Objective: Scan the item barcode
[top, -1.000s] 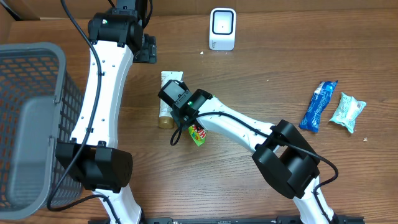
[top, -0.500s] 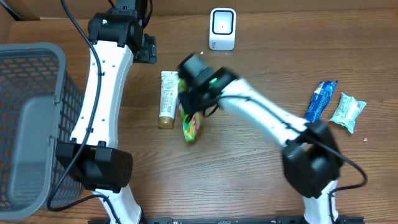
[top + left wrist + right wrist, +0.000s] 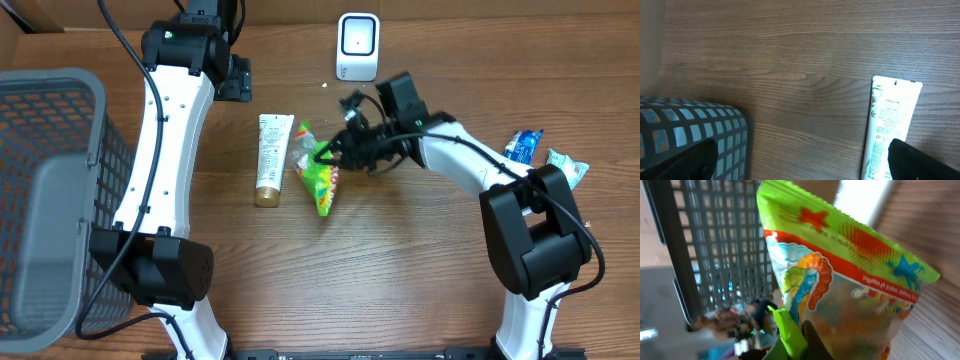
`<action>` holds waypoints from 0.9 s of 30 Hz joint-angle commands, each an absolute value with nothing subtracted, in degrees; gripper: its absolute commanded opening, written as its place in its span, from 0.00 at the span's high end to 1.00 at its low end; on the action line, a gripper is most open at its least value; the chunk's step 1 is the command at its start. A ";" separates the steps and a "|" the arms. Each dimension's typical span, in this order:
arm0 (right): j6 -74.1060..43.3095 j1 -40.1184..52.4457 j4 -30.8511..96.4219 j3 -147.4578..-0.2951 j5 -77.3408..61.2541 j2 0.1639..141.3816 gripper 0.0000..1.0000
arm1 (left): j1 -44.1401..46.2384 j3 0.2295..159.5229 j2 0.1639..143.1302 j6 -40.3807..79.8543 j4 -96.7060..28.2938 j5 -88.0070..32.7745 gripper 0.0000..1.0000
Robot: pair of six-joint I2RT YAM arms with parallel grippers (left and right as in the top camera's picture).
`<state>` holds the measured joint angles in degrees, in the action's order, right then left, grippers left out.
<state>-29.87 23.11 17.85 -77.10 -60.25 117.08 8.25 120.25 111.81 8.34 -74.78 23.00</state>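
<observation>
Right pincer [image 3: 334, 152]: clamped on gummy bag [image 3: 322, 180].
Left pincer [image 3: 802, 162]: apart.
Tube [image 3: 270, 158]: just beside bag.
Scanner [image 3: 358, 47]: beyond bag.
Barcode: perhaps hidden.

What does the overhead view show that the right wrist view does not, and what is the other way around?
Only the overhead view shows the white scanner at the far edge, the cream tube lying flat, and a blue packet and a pale packet at the right. Only the right wrist view shows the bag's print close up: an orange band, stars and worm shapes. Both views show the green candy bag, which the right end effector pinches, and the grey basket.
</observation>
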 commanded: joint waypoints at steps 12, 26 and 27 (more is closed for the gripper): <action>-29.58 12.97 20.93 -70.39 -40.27 114.76 0.66 | 8.60 120.20 112.62 7.49 -74.72 23.73 0.00; -14.74 19.70 43.90 -89.52 -14.11 107.68 0.33 | 8.60 120.20 112.62 7.49 -74.72 23.73 0.00; -14.79 21.89 44.18 -90.67 -9.76 107.68 0.23 | 8.60 120.20 112.62 7.49 -74.72 23.75 0.00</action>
